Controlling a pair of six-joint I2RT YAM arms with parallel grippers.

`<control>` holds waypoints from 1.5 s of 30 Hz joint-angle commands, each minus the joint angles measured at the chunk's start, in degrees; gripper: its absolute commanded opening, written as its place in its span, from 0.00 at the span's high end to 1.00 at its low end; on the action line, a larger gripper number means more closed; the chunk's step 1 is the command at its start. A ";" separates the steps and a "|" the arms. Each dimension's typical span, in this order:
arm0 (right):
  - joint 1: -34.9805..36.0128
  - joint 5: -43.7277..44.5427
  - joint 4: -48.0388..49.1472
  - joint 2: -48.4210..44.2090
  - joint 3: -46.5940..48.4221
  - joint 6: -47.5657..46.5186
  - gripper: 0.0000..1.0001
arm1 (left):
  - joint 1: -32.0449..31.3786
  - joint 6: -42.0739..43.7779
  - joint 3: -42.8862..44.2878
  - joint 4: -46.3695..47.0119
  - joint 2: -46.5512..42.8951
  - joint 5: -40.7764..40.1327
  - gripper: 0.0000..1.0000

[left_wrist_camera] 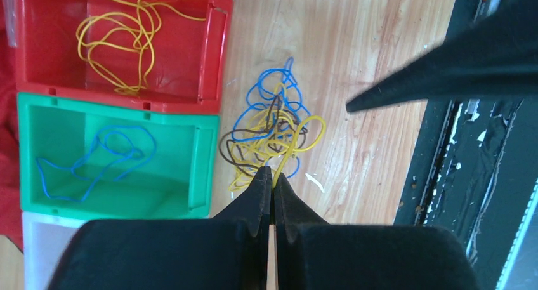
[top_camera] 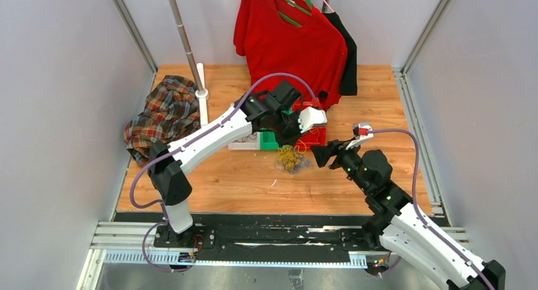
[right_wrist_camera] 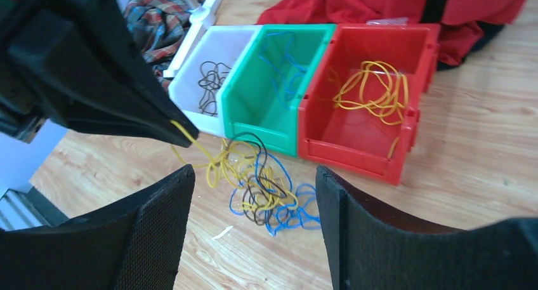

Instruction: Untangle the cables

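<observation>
**Left fingers pinch a yellow strand; right fingers stand wide beside the heap**

The tangle of thin yellow, blue and dark cables (left_wrist_camera: 273,128) lies on the bare wooden desk (left_wrist_camera: 355,176). It sits just beside the front walls of the red plastic bin (left_wrist_camera: 214,55) and the green plastic bin (left_wrist_camera: 202,169).

The left fingers (left_wrist_camera: 269,176) are pressed together on one yellow strand (right_wrist_camera: 198,149) above the heap. In the left wrist view the heap sits at their 12 o'clock, right at the tips. In the right wrist view the strand runs from those tips at 10 o'clock down into the heap at 4 o'clock, seemingly raised off the wood. I judge that to be the line any pull would follow.

The right fingers (top_camera: 322,155) gape wide and hold nothing. From above, the heap is at their 9 o'clock, near but apart, so they look best placed to pin the rest.

Several things are hard to make out:
- whether the pinch takes one cable or two
- where the yellow passes under the blue loops
- whether the dark cable is black or brown

From above, the left arm covers most of the bins. The white plastic bin (right_wrist_camera: 190,68) is cut off in the left wrist view.
</observation>
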 commanded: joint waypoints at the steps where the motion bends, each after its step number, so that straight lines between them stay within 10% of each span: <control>1: 3.35 -3.51 5.94 1.21 0.13 -3.38 0.30 | 0.30 -4.85 -0.08 -0.09 -2.45 -1.53 0.99; 45: 11.33 3.29 29.03 36.64 1.09 1.64 0.45 | 0.30 -6.57 12.41 -6.87 -11.61 15.82 0.99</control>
